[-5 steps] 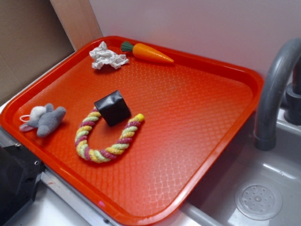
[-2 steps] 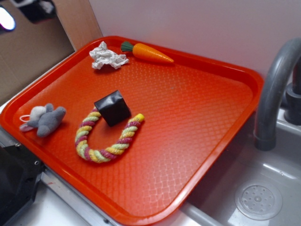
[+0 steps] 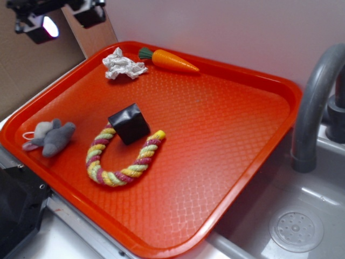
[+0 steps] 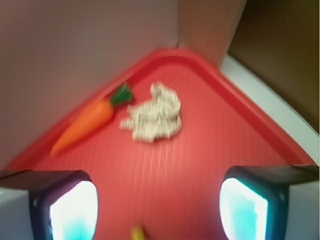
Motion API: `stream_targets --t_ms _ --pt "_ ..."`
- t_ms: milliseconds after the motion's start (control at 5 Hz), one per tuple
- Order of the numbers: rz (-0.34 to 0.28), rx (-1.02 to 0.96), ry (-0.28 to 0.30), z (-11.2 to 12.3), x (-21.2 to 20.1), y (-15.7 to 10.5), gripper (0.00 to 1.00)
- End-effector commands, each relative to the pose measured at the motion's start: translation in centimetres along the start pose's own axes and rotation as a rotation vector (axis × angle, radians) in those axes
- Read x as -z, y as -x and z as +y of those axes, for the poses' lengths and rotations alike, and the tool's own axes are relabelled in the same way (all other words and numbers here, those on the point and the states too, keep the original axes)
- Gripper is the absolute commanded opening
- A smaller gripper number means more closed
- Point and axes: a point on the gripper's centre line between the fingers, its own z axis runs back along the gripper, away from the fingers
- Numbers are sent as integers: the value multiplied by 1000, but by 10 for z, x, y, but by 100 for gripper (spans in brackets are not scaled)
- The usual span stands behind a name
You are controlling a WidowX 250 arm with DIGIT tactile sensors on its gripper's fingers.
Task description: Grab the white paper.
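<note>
The white paper (image 3: 124,65) is a crumpled wad lying in the far left corner of the orange tray (image 3: 242,156), just left of a toy carrot (image 3: 170,60). My gripper (image 3: 63,21) hangs high at the top left of the exterior view, above and left of the tray's corner, apart from the wad. In the blurred wrist view the white paper (image 4: 155,114) lies ahead of the gripper (image 4: 159,210), with the carrot (image 4: 85,124) to its left. The fingers (image 4: 70,210) stand wide apart, open, with nothing between them.
A black cube (image 3: 129,123) rests on a striped rope loop (image 3: 124,159) mid-tray. A grey and white plush mouse (image 3: 51,136) lies at the tray's left edge. A grey faucet (image 3: 312,102) and sink drain (image 3: 296,229) are on the right. A wall stands behind the tray.
The gripper has come into the exterior view at the top left, moving down and right toward the tray's far corner. The things on the tray have not moved.
</note>
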Motion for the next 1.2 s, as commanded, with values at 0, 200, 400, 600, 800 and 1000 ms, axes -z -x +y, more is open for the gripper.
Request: stream_targets --t_ms 0,200,400,600,800,1000 --pt "-91 -52 -33 5 38 -31 100" --pt "-61 -88 -75 9 64 -42 100" --pt "-52 -106 -126 10 84 -49 100" --pt "-32 -101 -124 11 105 -52 100" --pt "46 -46 -79 2 119 -47 100" --pt "119 -71 -12 -1 124 -41 100"
